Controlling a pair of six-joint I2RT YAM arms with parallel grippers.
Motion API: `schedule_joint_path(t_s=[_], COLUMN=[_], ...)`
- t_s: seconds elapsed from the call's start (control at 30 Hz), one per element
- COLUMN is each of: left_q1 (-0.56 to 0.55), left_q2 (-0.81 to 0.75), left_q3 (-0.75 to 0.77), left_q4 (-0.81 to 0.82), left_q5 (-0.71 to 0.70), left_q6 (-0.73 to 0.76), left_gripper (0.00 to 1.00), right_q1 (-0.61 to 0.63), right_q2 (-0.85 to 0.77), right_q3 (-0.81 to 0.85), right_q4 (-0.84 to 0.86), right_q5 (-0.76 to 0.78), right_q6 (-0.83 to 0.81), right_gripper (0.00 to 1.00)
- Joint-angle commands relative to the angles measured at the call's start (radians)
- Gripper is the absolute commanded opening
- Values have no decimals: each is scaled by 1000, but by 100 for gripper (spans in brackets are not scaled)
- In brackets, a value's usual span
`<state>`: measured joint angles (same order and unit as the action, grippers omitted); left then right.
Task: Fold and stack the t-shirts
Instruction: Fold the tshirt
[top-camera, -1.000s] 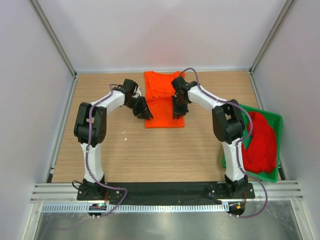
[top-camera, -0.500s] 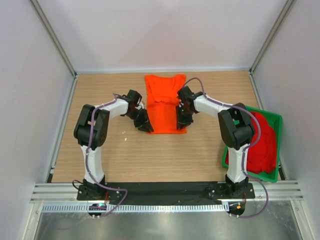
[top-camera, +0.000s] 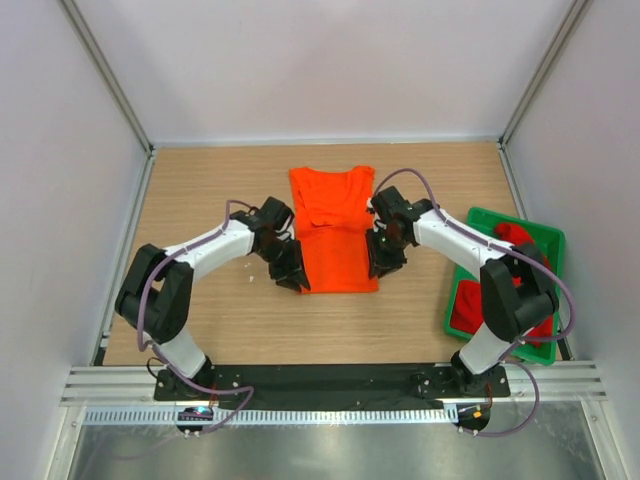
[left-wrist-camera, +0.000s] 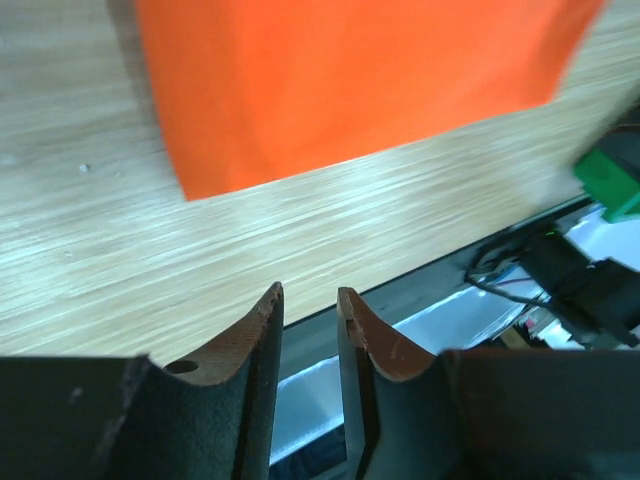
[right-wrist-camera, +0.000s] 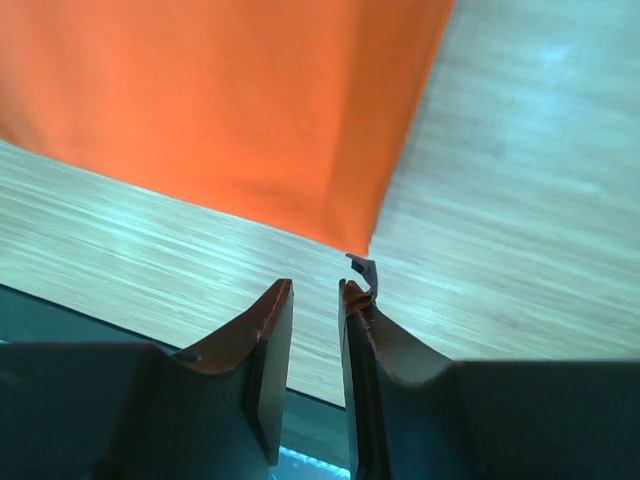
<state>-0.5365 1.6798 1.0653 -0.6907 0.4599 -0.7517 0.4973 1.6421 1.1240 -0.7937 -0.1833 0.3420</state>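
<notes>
The bright orange t-shirt (top-camera: 335, 235) lies flat on the wooden table, partly folded, neckline at the far end. My left gripper (top-camera: 293, 279) sits at its near left corner and my right gripper (top-camera: 380, 263) at its near right corner. In the left wrist view the jaws (left-wrist-camera: 310, 292) stand slightly apart with nothing between them, and the shirt (left-wrist-camera: 340, 80) lies beyond. In the right wrist view the gripper (right-wrist-camera: 315, 285) is also slightly open and empty, just short of the shirt's corner (right-wrist-camera: 355, 235). The deep red t-shirt (top-camera: 468, 305) lies bunched in the tray, partly hidden by the right arm.
The green plastic tray (top-camera: 548, 242) stands at the table's right edge, and its corner shows in the left wrist view (left-wrist-camera: 610, 185). White walls with metal posts enclose the table. The black base rail runs along the near edge (top-camera: 330, 378).
The orange shirt has slid toward the near edge of the table. Both grippers moved the same way, staying at its near corners, and both arms have drawn back.
</notes>
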Motion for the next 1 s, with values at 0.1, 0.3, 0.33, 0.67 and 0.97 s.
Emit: schedule_joint_path(t_s=[0.1,0.3,0.33,0.67,0.97], left_q1=[49,128,147,208,208], left_q2=[41,211,234,296,354], left_q3=[248,433,461,506,519], left_q4=[-98,-73,-66,-52,-18], left_q5=[-37,60,65,92,114], left_q6=[61,89,97,143,129], left_gripper=[29,27,27,25,24], right_q1=[-34,-37,-37,-55,-100], right_q2=[95,269,283,456,502], right_q3=[221,419,436,652,697], right_q4=[-21,7,10,-58,-87], right_q5=[10,24,33,45,35], right_q6=[-17,35,38,37,28], right_gripper=[33,32,32,32,32])
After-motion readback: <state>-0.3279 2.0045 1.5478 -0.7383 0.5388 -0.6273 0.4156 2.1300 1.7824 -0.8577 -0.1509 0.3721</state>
